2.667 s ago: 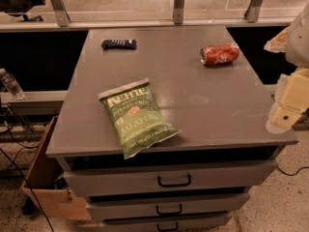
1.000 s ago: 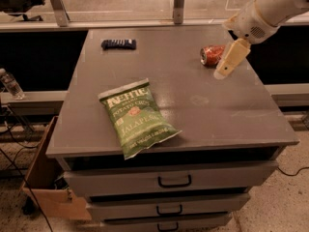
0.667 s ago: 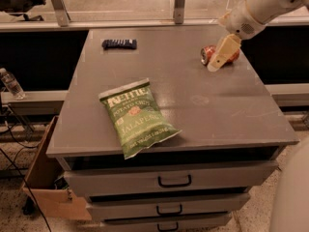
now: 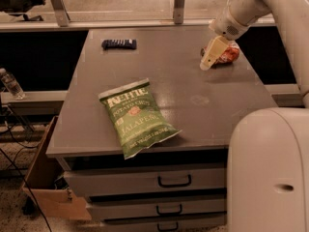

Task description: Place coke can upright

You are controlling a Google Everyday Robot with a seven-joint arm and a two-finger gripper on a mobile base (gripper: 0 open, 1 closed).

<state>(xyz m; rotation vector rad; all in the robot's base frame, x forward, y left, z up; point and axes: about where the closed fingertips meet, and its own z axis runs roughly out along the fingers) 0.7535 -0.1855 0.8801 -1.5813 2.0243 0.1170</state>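
**Step in hand:** approach for the grasp. Not yet lifted, not yet set upright.

**Position of the coke can (image 4: pixel 228 55):** lying on its side at the far right of the surface (image 4: pixel 193 83), near the right edge, long axis roughly left to right.

**Position of the gripper (image 4: pixel 213 53):** lowered at the left end of the can and overlapping it in the camera view. Contact with the can: not determinable. Opening of the jaws: fully open. Hold on the can: not confirmed.

**Also on the surface:** green chip bag (image 4: pixel 136 116) near the front edge, and dark blue wrapped bar (image 4: pixel 119 44) at the far left. Both well apart from the can and clear of the likely working area.

**Next move, as judged:**
1. Straddle the can body with the jaws, across its round section.
2. Close firmly, without denting the thin aluminium wall.
3. Lift clear of the surface.
4. Rotate the wrist to bring the silver top upward.
5. Lower to seat the base flat, then release.

**Caution:** round body, likely to roll if nudged sideways before closing. Avoid pushing toward the nearby right edge.
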